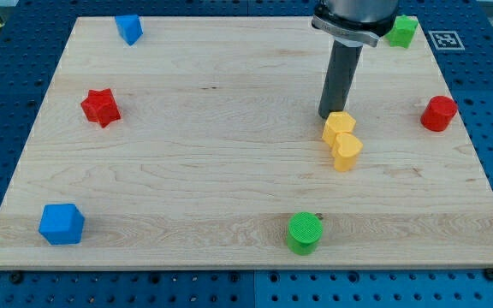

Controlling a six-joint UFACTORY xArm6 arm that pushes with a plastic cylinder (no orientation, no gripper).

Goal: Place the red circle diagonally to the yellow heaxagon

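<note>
Camera view: my tip (327,116), a bare rod with no jaws, touches the yellow hexagon (339,125), well apart from the red circle (439,113) at right, which I judge needs pushing next.

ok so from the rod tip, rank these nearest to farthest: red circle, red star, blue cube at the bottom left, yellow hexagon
From my tip:
1. yellow hexagon, right beside it, just toward the view's bottom right
2. red circle, near the view's right edge
3. red star, far on the view's left
4. blue cube, bottom-left corner
</note>
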